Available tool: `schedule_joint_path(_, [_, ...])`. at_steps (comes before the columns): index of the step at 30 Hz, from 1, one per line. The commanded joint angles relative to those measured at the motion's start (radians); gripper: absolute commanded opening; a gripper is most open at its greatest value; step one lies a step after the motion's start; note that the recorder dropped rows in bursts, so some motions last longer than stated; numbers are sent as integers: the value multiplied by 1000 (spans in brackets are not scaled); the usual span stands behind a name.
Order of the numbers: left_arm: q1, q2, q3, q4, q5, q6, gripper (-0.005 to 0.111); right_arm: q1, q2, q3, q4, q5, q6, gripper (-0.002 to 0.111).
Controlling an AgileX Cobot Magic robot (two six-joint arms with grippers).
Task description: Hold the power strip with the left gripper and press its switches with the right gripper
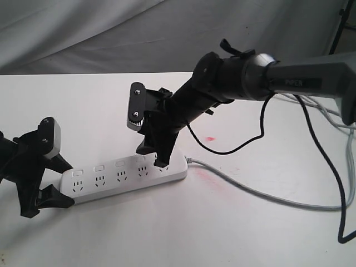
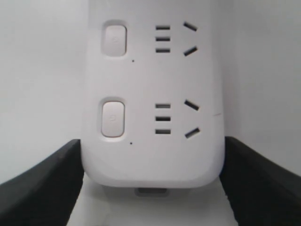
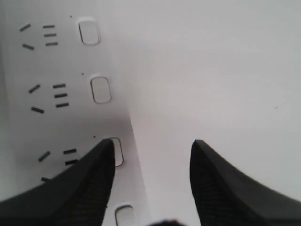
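Left hand [image 1: 70, 184] grips power strip [image 1: 125, 177] end; right hand [image 1: 150, 158] over switch [image 3: 118, 153].

Left gripper [image 1: 65, 185]: black angular 2-finger claw, pale grey block [image 1: 51, 136] with dark screws on it. Right gripper [image 1: 153, 157]: same black claw, silver-grey screwed block [image 1: 135, 105], bulky black wrist housing [image 1: 214, 78]. Arm [image 1: 317, 75] behind it is dark grey, boxy, lettered "PiPER", with a silver ring [image 1: 266, 59] at the joint. Thin black cable [image 1: 233, 149] loops under it. Right fingers [image 3: 89, 188]: inner faces finely ribbed. Left fingers [image 2: 42, 188]: plain matte black.
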Motion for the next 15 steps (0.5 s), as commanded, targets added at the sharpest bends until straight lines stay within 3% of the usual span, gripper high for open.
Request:
schedule_joint_path(1, [0, 0, -1, 4, 5, 4, 67, -12, -45, 5, -14, 22, 5, 47])
schedule_joint_path(15, [0, 0, -1, 4, 5, 4, 67, -63, -36, 49, -30, -28, 9, 47])
